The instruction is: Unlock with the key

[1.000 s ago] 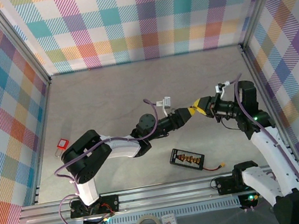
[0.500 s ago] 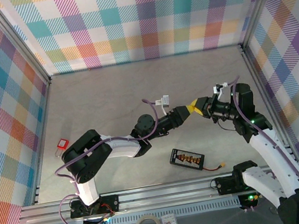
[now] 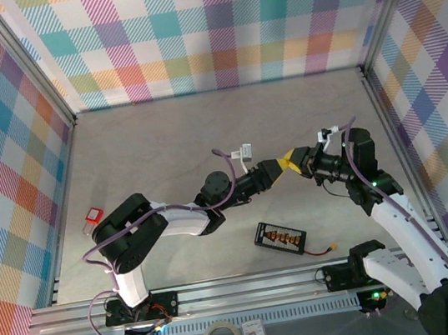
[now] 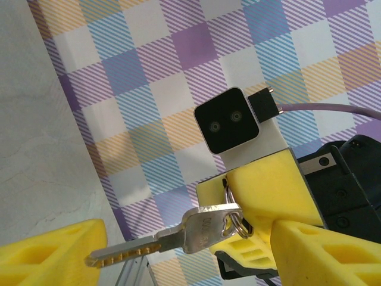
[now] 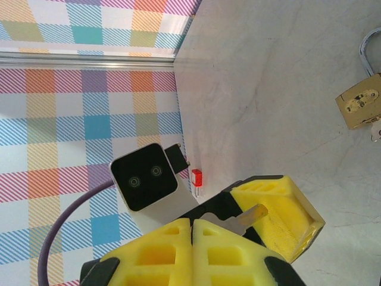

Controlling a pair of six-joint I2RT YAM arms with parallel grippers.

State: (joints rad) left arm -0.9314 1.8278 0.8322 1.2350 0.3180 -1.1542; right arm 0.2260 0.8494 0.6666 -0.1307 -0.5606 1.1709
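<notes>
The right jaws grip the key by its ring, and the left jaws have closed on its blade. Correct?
No: the jaws of the left gripper stand open either side of the key, per the left wrist view. The right gripper does grip its ring.

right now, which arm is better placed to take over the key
Left: the left gripper is open with the key between its fingers, ready to close. The right gripper is shut on the key's ring end.
</notes>
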